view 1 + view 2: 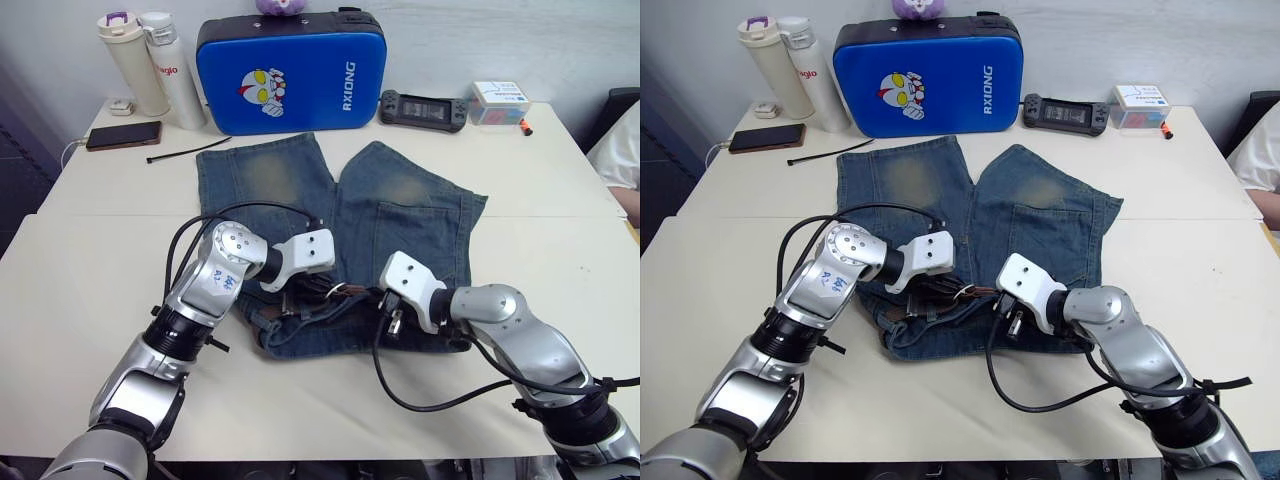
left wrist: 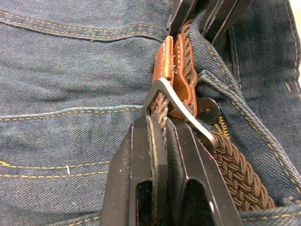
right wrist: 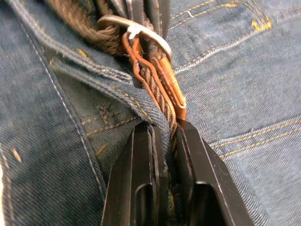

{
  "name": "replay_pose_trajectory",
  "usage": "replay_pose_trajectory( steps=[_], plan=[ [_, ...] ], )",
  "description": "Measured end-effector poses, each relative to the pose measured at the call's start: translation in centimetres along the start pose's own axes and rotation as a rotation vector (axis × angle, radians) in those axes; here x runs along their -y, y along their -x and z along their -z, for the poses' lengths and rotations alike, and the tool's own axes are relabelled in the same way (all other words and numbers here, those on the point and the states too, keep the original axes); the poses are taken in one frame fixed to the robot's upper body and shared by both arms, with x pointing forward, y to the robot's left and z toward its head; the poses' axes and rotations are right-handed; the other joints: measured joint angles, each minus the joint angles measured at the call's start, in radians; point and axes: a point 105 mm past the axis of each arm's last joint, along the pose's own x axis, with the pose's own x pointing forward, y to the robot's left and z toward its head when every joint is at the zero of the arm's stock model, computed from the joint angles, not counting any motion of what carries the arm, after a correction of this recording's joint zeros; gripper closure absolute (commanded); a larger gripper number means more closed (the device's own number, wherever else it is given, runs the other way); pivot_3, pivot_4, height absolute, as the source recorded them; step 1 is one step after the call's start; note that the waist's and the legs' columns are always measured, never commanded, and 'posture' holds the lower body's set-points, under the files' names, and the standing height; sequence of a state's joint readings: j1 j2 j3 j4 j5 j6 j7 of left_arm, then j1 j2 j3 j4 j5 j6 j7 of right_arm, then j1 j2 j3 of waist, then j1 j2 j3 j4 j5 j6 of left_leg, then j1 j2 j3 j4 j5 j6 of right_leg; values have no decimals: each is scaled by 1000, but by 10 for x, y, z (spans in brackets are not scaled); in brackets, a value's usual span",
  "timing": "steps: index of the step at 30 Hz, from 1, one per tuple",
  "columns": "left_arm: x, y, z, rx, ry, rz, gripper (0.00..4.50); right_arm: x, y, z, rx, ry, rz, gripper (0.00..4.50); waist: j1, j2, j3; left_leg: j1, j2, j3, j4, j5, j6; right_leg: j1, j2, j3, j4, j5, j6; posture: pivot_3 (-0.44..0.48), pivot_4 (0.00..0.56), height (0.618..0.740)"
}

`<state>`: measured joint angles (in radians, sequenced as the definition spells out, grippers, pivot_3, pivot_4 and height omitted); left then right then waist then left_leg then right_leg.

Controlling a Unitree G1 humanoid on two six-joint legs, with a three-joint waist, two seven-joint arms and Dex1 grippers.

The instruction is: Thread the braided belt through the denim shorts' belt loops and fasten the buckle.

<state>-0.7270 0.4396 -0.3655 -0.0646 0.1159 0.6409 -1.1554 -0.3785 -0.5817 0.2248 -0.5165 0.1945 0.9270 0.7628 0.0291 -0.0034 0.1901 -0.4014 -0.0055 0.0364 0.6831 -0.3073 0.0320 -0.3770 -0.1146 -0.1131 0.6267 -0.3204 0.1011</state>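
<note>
1. From the head camera, the denim shorts lie flat on the white table, with the waist end near the robot.

2. Both arms meet at the waistband. The left gripper and the right gripper are close together there. The silver buckle sits between them.

3. At the back of the table stand a blue case, two bottles, a phone and a game console. A thin black cable tie lies near the shorts' far edge.

4. In the left wrist view, the two black fingers are squeezed nearly together. They pinch the braided belt right at the buckle. The belt's tan leather end is just past the buckle. A dark round button on the shorts shows beside it. The other gripper's fingers come in from the far side.

5. In the right wrist view, the right gripper's fingers are narrow too. They hold the belt together with a fold of the denim waistband. The buckle is just beyond, touching the tan leather.

6. I cannot tell which belt loops the belt passes through.
</note>
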Motion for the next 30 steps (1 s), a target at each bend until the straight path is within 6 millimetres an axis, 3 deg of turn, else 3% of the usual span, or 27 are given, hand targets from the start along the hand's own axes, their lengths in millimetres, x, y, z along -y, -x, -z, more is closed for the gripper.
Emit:
replay_pose_trajectory(
  steps=[7,11,16,20,25,30],
  plan=[
    [9,-2,-4,13,-5,15,4500,-10,12,-13,26,-73,-104,121,-1,0,0,0,0,0,0,0,0,0,0,0,0,0,0,0,150,725],
    [15,-7,-4,10,-31,45,4500,-3,38,-49,129,16,-110,121,-1,0,0,0,0,0,0,0,0,0,0,1,0,0,0,0,150,725],
    [16,-6,-5,11,-62,53,4500,15,53,-63,157,71,-57,121,-3,0,0,0,0,1,0,-1,1,0,-1,2,-1,0,0,0,150,725],
    [16,-7,-5,14,-73,57,4500,41,53,-54,88,213,58,121,-2,0,0,0,0,1,0,-1,1,0,-1,2,-1,0,0,0,150,725],
    [16,-7,-5,16,-73,55,4500,29,35,-31,26,320,-16,121,-2,0,0,0,0,1,0,-1,1,0,-1,1,-1,0,0,0,150,725],
    [16,-7,-5,16,-72,54,4500,24,30,-26,15,387,-39,121,-1,0,0,0,0,1,0,-1,1,0,-1,1,-1,0,0,0,150,725]
  ],
)
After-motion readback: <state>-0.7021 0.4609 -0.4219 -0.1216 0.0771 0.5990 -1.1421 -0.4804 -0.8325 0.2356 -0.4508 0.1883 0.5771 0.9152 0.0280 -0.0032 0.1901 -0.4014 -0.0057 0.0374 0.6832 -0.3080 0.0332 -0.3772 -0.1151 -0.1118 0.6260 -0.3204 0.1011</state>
